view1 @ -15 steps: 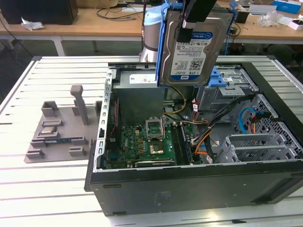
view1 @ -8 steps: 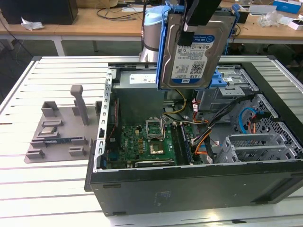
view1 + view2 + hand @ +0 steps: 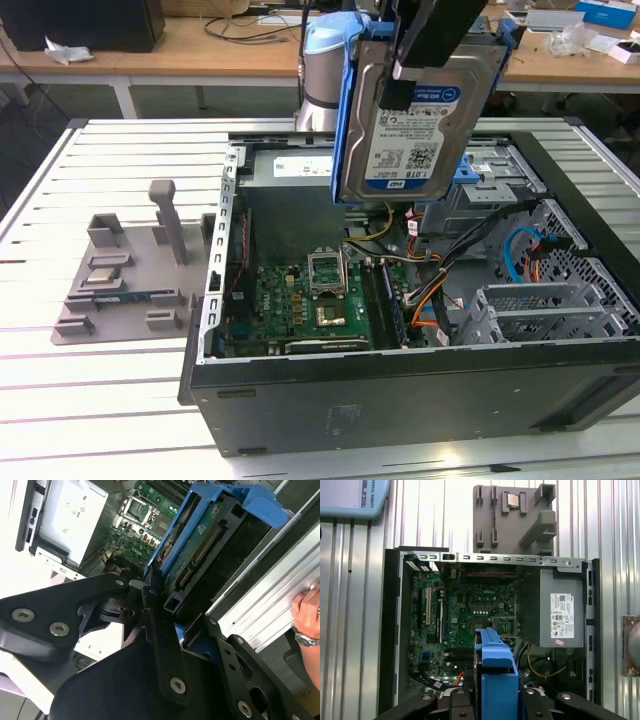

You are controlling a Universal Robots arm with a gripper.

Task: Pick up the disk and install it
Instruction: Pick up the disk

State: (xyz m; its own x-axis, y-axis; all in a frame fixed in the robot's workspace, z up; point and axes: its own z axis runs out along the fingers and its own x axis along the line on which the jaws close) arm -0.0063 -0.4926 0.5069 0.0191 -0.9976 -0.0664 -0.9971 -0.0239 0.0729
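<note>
The end effector (image 3: 402, 72) was clamped on the disk (image 3: 415, 115), its black fingers (image 3: 150, 597) pressed against the drive's flat faces. In the exterior view the disk hung in the air above the open computer case (image 3: 400, 395), nearly upright, with its printed label facing the camera. Its upper edge was partly covered by the end effector, so the full grip could not be made out there. The drive also hid much of the arm's pale blue joint (image 3: 318, 60) behind it and part of the case's far interior.

In the second wrist view the disk's underside showed its green circuit board and connector, while the black linkages blocked everything nearer the camera. A person's hand (image 3: 306, 607) with a wristwatch appeared at the frame's edge, the rest cut off.

In the first wrist view only the blue rail's end rose between the fingers; the metal body was out of sight. Beyond it lay the motherboard (image 3: 465, 610) and the grey power supply (image 3: 560, 607), with cables below partly covered. The case stood on a slatted metal table (image 3: 100, 400), beside a grey fixture (image 3: 125, 270) whose small contents were hard to identify.
</note>
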